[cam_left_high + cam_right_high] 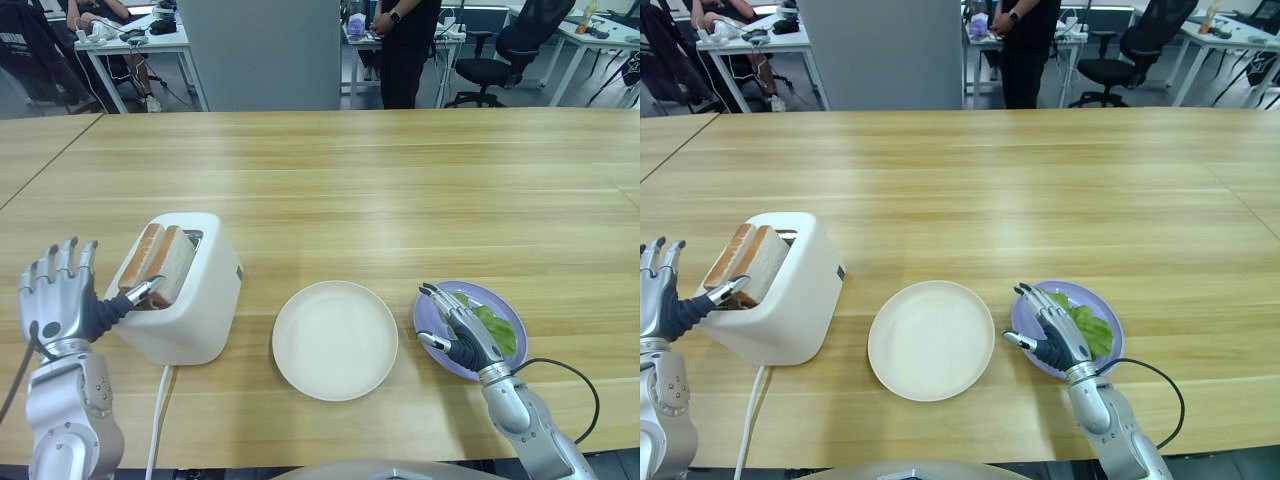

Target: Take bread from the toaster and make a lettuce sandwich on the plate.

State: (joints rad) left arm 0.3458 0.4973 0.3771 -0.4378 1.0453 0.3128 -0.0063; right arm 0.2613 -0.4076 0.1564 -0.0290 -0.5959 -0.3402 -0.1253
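Note:
A white toaster (192, 300) stands at the table's front left with two slices of bread (160, 262) sticking up from its slots. My left hand (62, 295) is beside the toaster's left side, fingers spread upward and open, thumb tip touching the nearer slice. An empty cream plate (335, 340) lies in the front middle. To its right a small purple plate (507, 305) holds green lettuce (497, 328). My right hand (455, 330) hovers over the purple plate's left part, fingers extended and open, just short of the lettuce.
The toaster's white cord (160, 410) runs off the front edge of the wooden table (380, 190). A black cable (570, 375) loops beside my right forearm. Desks, chairs and people stand in the room behind.

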